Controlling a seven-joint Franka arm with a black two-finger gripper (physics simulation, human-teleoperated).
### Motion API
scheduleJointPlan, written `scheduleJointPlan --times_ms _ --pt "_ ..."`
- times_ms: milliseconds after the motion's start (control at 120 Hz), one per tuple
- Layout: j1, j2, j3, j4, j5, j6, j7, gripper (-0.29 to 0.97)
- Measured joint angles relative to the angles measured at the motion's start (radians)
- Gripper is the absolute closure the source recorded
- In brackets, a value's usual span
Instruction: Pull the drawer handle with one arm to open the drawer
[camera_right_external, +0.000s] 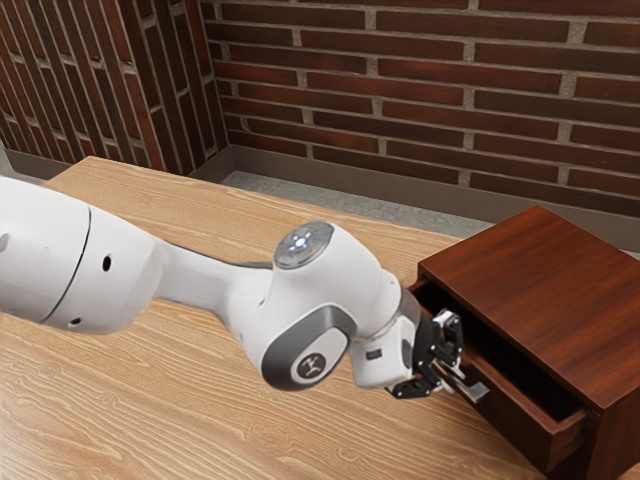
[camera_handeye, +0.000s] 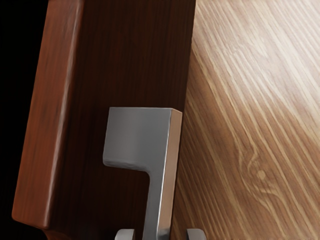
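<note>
**A:** Start at the exterior view's left. What's there?

**B:** The white arm (camera_right_external: 200, 290) comes in from that side, low over the pale wooden tabletop (camera_right_external: 150, 420), with a brick wall (camera_right_external: 400, 80) behind it. It reaches toward the exterior view's right.

**A:** And at its end?

**B:** The black pincer (camera_right_external: 438, 358), right up at the front of the drawer (camera_right_external: 525, 405). Its fingers are spread, one on each side of the grey metal handle (camera_right_external: 470, 388).

**A:** Pinching it?

**B:** No. In the wrist view the two fingertips (camera_handeye: 125, 234) flank the handle's bar (camera_handeye: 160, 200), and a sliver of gap shows on either side.

**A:** Where is the drawer itself?

**B:** It stands part way out of the dark wooden cabinet (camera_right_external: 560, 290) at the exterior view's right, with a shadowed opening showing behind its front panel. The cabinet sits on the tabletop.

**A:** Anything more from the wrist view?

**B:** The dark drawer front (camera_handeye: 115, 65) with the handle mounted on it, and beside that the light grain of the tabletop (camera_handeye: 250, 125).
</note>
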Motion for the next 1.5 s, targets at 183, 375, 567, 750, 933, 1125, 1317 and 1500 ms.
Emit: scheduleJointPlan --times_ms 183,375,567,750,933,1125,1317,1500 --pt "-0.002 -0.024 0.000 -0.028 0.001 0.000 -0.002 0.65" --pt "-0.002 -0.048 0.000 -0.057 0.001 0.001 -0.004 0.66" --pt "-0.005 -0.072 0.000 -0.086 0.000 0.002 -0.005 0.67" --pt "-0.009 -0.098 0.000 -0.123 0.000 0.002 -0.007 0.67" --pt "-0.011 -0.106 0.000 -0.140 0.001 0.003 -0.010 0.67" --pt "-0.011 -0.124 0.000 -0.157 0.002 0.001 -0.011 0.69" --pt "-0.014 -0.135 0.002 -0.175 0.002 0.010 -0.013 0.68" --pt "-0.016 -0.142 0.004 -0.182 0.003 0.014 -0.015 0.69"
